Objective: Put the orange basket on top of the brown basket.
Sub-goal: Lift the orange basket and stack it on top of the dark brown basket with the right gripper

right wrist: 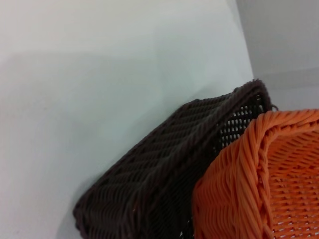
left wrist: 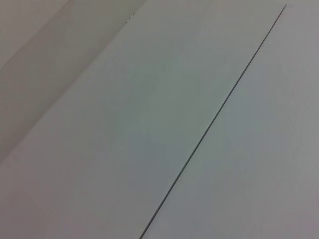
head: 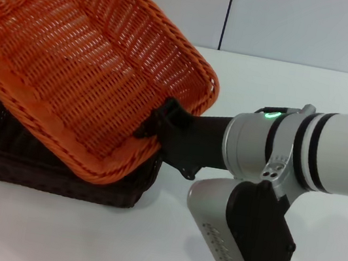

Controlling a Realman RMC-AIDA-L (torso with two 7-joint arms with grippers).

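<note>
Two baskets [head: 68,87] [head: 53,181] on white table [head: 268,79]

Bright orange rectangular woven basket [head: 73,55] tilted above very dark brown rectangular woven basket [head: 54,174], far-left part raised, near-right corner lowest and overlapping the lower basket's rim. Dark basket flat on white table [head: 300,84], at table's left side. Right gripper [head: 155,124] at the upper basket's right rim, arm reaching in from the right. Wall [head: 277,21] behind table. Left gripper out of frame.
</note>
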